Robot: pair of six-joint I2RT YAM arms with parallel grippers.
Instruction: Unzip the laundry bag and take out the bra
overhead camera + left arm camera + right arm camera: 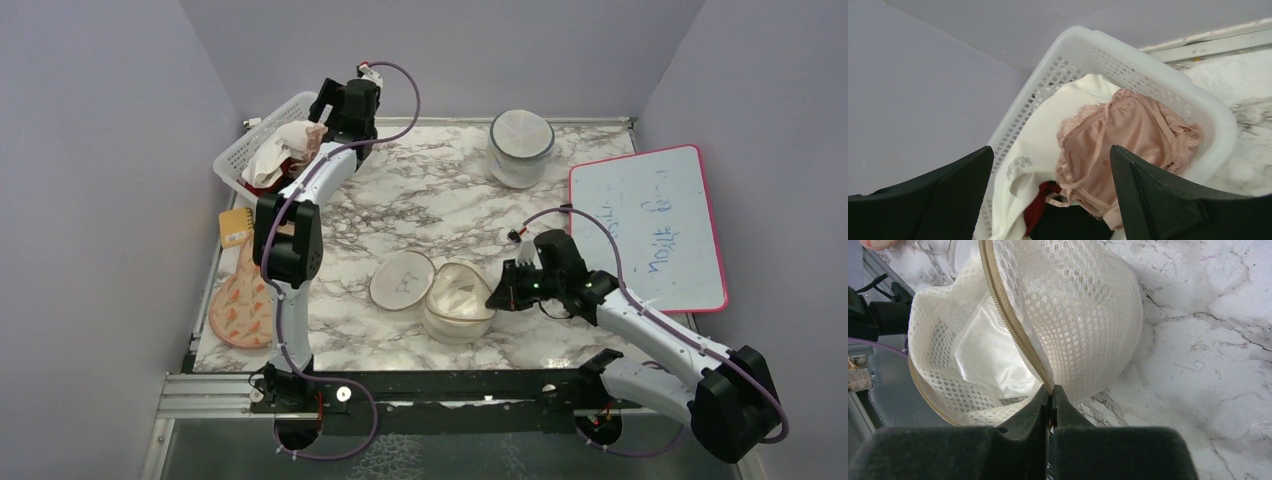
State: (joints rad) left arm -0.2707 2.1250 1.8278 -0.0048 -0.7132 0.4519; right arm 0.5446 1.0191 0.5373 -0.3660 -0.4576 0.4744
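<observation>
The cream mesh laundry bag [460,300] lies unzipped at the table's middle. Its flat face with the black drawing [402,280] is folded open to the left. My right gripper [497,297] is shut on the bag's zipper edge at its right side. In the right wrist view the zipper tape [1013,325] runs down into my closed gripper [1050,390], and white lining shows inside the bag [1083,315]. The pale pink bra [1128,135] lies on top of the clothes in the white basket [1158,75]. My left gripper [1050,150] is open and empty just above it, as the top view [322,120] also shows.
The basket [250,150] stands at the back left and also holds white, red and black clothes. A greyish-white pod [520,148] stands at the back centre. A pink-framed whiteboard [650,225] lies on the right. A yellow card [235,226] and a pink patterned pad [243,305] lie at the left edge.
</observation>
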